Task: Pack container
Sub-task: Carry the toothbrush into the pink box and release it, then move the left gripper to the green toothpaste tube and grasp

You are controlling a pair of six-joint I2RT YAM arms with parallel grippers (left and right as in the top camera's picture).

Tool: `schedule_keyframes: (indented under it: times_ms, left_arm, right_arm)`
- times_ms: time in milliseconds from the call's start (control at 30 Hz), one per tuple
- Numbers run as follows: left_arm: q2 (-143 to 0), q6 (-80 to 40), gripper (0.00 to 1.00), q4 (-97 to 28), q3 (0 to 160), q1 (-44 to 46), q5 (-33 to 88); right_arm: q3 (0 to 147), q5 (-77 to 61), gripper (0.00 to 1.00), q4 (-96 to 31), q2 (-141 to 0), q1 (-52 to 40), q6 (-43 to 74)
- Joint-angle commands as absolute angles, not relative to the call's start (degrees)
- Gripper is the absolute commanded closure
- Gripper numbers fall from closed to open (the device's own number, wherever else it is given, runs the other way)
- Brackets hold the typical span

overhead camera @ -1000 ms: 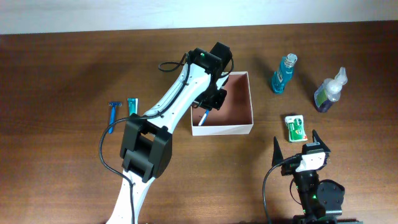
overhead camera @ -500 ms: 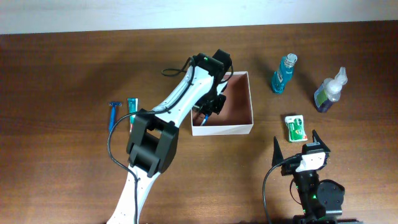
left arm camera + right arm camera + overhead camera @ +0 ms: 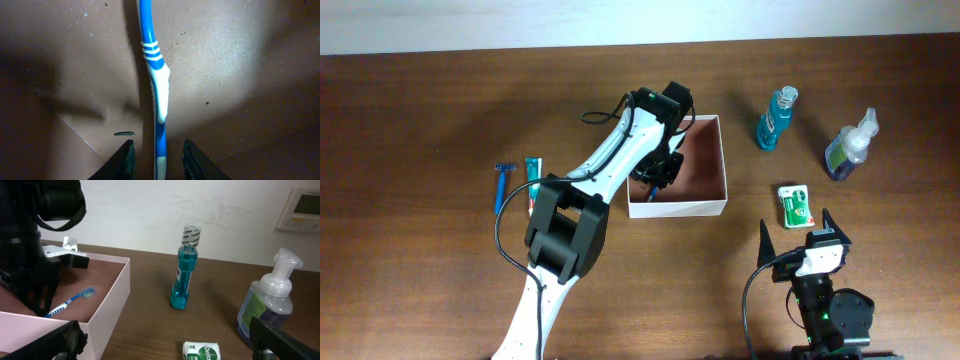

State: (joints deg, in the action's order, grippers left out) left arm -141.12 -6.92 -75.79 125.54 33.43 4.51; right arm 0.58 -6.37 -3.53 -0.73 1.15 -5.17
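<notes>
Evidently the left tool is down inside the container. Its two dark fingers are parted, with a blue-and-white toothbrush lying between them. A sliver of floor shows on either side of the handle, so the jaws stand open about it rather than clamped on it. The brush rests flat on the pinkish-brown floor in the near left part of the box, its head turned toward the middle. The container sits on the desk a little right of centre.

By my reading, the step in hand is the laying-down of the toothbrush: it is in the box and nothing grips it. The next move calls for the left tool to lift straight up with jaws apart, so that neither finger drags the handle or catches the left wall, which is just beside the arm. After that, the likely reach is to what looks like a blue razor and a small teal tube, which lie side by side well left of the box.

The right tool waits near the front edge, spread wide and empty. A green-and-white packet lies just beyond it. A blue mouthwash bottle and a pump bottle stand farther back, to the right of the container. These probably fall to that arm, and the tall bottles may need laying down, given the shallow walls.
</notes>
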Motion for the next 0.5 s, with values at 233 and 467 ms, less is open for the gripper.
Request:
schedule_keyframes:
  times_ms: [233, 467]
  left_arm:
    - [-141.73, -6.83, 0.64, -77.10, 130.45, 33.71, 4.80]
    - [-141.73, -6.81, 0.58, -81.58, 146.69, 33.61, 4.78]
  right_arm:
    - [0.32, -6.90, 0.02, -3.86, -0.21, 1.52, -5.56]
    - [0.32, -6.90, 0.02, -3.86, -0.21, 1.52, -5.56]
